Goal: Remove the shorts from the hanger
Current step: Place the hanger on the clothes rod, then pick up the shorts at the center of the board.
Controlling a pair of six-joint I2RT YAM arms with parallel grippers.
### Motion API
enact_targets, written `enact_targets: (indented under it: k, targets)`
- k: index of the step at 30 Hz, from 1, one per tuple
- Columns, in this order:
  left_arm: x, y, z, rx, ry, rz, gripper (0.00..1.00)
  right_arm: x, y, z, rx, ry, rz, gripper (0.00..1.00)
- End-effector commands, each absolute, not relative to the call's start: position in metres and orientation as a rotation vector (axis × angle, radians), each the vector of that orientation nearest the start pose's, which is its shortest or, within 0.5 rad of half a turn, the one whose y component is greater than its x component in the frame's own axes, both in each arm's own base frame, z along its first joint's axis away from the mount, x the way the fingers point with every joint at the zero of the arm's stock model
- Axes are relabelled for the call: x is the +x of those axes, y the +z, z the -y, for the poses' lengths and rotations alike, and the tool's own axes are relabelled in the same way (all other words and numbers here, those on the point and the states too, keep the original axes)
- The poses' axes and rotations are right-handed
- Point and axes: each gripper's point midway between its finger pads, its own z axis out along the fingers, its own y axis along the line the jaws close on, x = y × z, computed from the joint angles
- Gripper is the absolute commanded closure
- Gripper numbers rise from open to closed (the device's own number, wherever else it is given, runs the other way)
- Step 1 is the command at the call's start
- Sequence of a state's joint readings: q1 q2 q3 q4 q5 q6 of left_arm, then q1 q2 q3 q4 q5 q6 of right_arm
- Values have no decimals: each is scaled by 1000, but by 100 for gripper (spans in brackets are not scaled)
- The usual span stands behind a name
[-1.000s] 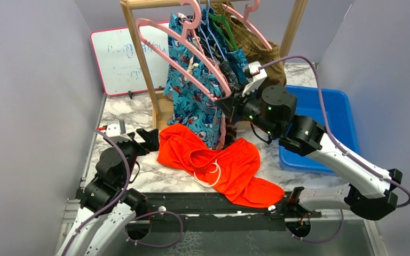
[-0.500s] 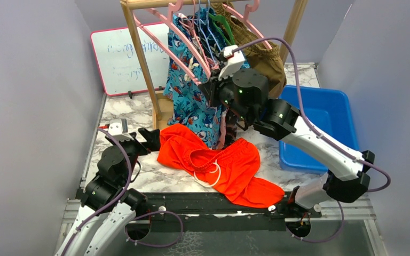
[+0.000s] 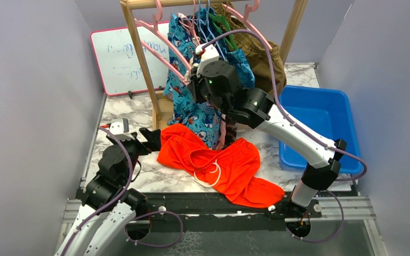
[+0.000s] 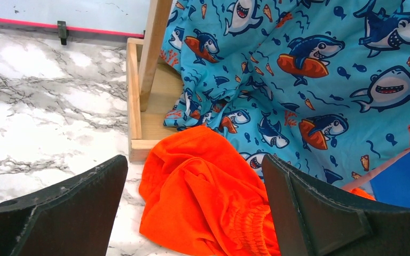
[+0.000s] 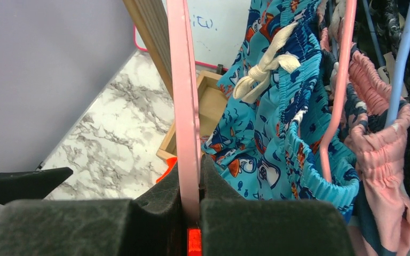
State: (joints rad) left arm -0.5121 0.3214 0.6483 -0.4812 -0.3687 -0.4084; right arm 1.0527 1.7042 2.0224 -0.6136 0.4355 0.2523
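The orange shorts [image 3: 229, 165] made of soft matt cloth, blue shark-print shorts [image 4: 309, 80] of thin smooth cloth, pink hanger [image 5: 184, 80] of smooth plastic, rack frame [image 4: 155, 42] of pale bare wood, surface [image 4: 42, 106] finished in marble pattern.

Robotics lab test cell: grey partition walls [image 3: 32, 80] enclose a marble-patterned table [image 3: 117, 114] bearing two robot arms [image 3: 293, 133] on a metal rail [image 3: 208, 205]; a whiteboard [image 3: 117, 58] stands at the back.
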Motion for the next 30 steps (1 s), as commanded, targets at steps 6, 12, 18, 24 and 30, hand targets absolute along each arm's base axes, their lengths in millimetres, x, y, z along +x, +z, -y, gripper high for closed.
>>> enact_targets:
  k: [6, 12, 18, 24, 30]
  targets:
    - [212, 263, 68, -166, -386, -1708, 1, 291, 407, -395, -491, 521, -1807, 90]
    - [211, 263, 67, -171, -385, -1706, 1, 261, 396, -405, -629, 678, -1803, 64]
    - [211, 262, 67, -173, -385, -1709, 1, 231, 396, -376, -629, 790, -1741, 32]
    - [213, 260, 69, -167, -384, -1721, 1, 216, 356, -322, -489, 762, -1790, 20]
    - [215, 258, 71, -162, -382, -1733, 1, 195, 263, -272, -343, 708, -1980, 17]
